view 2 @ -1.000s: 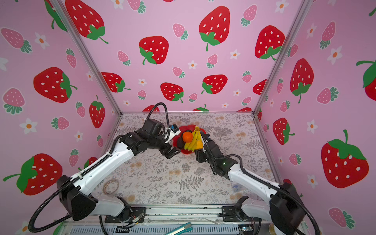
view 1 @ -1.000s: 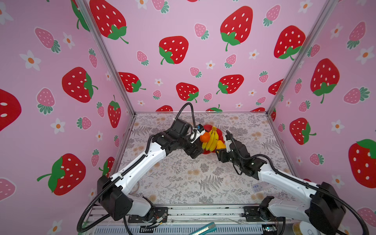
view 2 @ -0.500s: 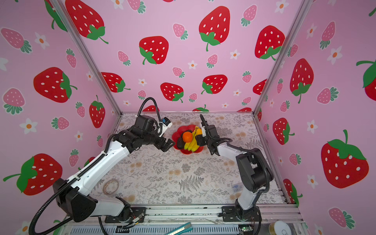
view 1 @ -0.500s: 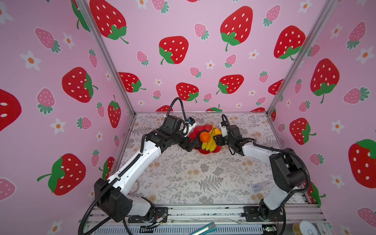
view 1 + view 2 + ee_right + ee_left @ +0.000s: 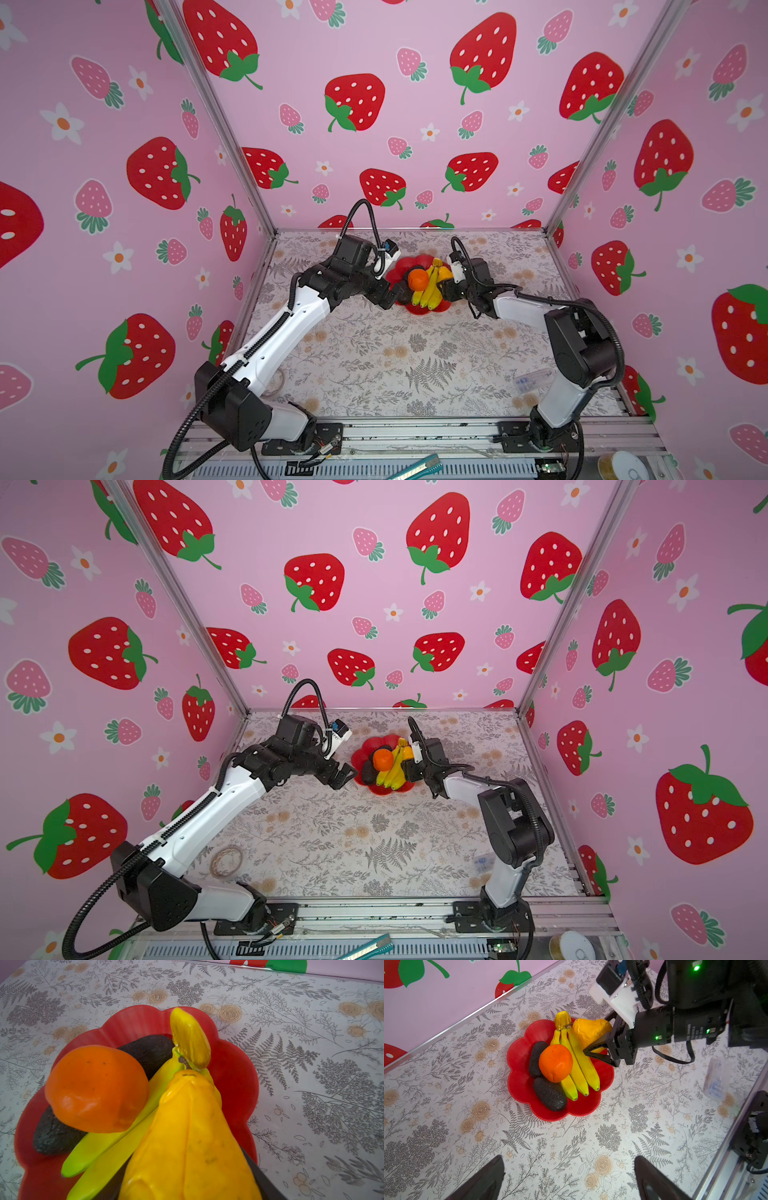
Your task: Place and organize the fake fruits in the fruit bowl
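Finding one: your right gripper (image 5: 600, 1036) is clamped across the broad end of the pear-shaped fruit (image 5: 588, 1029). The fruit lies over the rim of the fruit bowl (image 5: 519, 1084), touching the banana bunch (image 5: 579, 1064). You cannot tell from these views whether it bears on the dish.

Finding two: your left gripper (image 5: 344, 776) stands wide apart and empty, just beside the bowl.

Handling, judged: the pear looks like glossy moulded plastic, so treat it as light, stiff and slippery. Its taper could squirt it out of a pinch. Keep your hold on the wide belly, not the neck.

Count:
- one bowl
- one banana bunch, three fingers showing
- one orange (image 5: 556, 1062), riding on the bananas and an avocado
- two avocados (image 5: 536, 1058) (image 5: 550, 1094)
- one pear

That makes five fruits.
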`<action>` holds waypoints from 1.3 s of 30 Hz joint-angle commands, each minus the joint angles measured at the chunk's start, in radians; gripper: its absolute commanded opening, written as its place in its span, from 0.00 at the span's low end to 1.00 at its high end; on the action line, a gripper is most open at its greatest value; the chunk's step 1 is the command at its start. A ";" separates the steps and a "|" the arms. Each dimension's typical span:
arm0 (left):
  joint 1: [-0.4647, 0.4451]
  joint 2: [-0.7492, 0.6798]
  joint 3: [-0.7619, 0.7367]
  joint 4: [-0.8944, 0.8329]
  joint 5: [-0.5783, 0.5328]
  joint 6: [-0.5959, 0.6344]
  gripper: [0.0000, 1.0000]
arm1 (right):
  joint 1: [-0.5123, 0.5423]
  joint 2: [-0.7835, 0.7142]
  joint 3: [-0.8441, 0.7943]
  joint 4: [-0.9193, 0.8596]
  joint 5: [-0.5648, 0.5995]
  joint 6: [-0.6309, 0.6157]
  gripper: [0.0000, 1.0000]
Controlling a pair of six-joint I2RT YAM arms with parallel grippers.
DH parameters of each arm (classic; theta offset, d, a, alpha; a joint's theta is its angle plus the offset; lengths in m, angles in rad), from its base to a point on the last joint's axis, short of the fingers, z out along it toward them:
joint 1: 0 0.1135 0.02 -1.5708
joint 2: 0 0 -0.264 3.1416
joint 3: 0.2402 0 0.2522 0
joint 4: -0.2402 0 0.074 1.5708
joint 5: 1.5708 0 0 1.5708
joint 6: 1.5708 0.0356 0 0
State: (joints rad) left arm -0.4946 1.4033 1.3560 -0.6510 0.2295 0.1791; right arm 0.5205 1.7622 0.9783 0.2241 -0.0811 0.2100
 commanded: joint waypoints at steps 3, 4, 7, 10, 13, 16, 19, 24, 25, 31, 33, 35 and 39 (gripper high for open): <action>0.006 0.011 0.004 0.001 0.034 0.001 0.99 | -0.005 0.016 -0.023 0.026 -0.012 -0.026 0.64; 0.005 0.011 0.005 0.001 0.034 0.002 0.99 | -0.005 0.015 -0.025 0.026 -0.013 -0.027 0.65; 0.005 0.013 0.005 0.000 0.036 0.002 0.99 | -0.005 0.008 -0.031 0.025 -0.004 -0.031 0.71; 0.004 0.013 0.006 0.000 0.038 0.001 0.99 | -0.005 0.004 -0.033 0.025 0.006 -0.033 0.76; 0.005 0.014 0.006 -0.001 0.038 0.002 0.99 | -0.005 -0.001 -0.033 0.026 0.007 -0.036 0.78; 0.004 0.016 0.006 -0.004 0.036 0.003 0.99 | -0.005 -0.008 -0.031 0.025 0.012 -0.041 0.81; 0.005 0.016 0.008 -0.004 0.036 0.003 0.99 | -0.005 -0.024 -0.023 0.016 0.015 -0.047 0.85; 0.005 0.011 0.008 -0.005 0.034 0.003 0.99 | -0.005 -0.104 -0.032 -0.003 0.054 -0.050 0.96; 0.005 0.010 0.007 -0.005 0.034 0.003 0.99 | -0.006 -0.133 -0.041 -0.009 0.071 -0.049 0.97; 0.015 -0.026 -0.009 0.027 0.014 -0.021 0.99 | -0.089 -0.328 -0.168 0.053 0.002 0.079 0.99; 0.046 -0.034 -0.024 0.072 -0.016 -0.073 0.99 | -0.136 -0.400 -0.240 0.105 -0.019 0.148 0.99; 0.090 -0.023 -0.032 0.111 -0.076 -0.149 0.99 | -0.175 -0.462 -0.298 0.118 0.054 0.196 0.99; 0.199 0.004 -0.046 0.144 -0.282 -0.288 0.99 | -0.308 -0.595 -0.464 0.211 0.233 0.337 1.00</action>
State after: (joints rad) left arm -0.3538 1.3972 1.3258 -0.5518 0.1173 0.0139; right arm 0.2806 1.2335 0.6041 0.3527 0.0303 0.4072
